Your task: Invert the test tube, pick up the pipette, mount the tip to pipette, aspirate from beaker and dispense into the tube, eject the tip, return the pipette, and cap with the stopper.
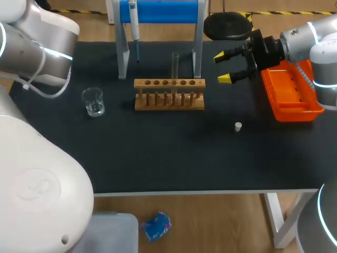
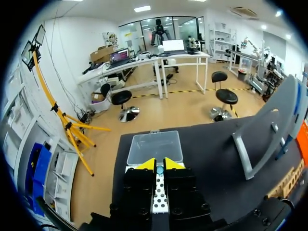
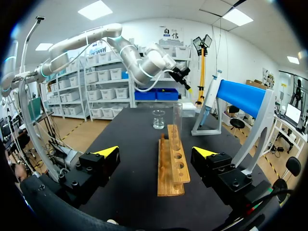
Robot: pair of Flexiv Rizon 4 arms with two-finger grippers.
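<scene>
Glass test tube (image 1: 175, 66) upright in a middle hole of the wooden rack (image 1: 168, 97): looks like the opening step, the inversion, already done. Calls for bringing the tip to the pipette and mounting it, leaving the tube in the rack. Right gripper (image 1: 223, 67) level, just right of the rack, fingers spread wide, empty. Left gripper (image 2: 159, 165) well left of the rack, tips closed on a pipette tip. Beaker (image 1: 93, 101) left of the rack, stopper (image 1: 238, 126) front-right, pipette (image 1: 135, 26) hanging behind.
</scene>
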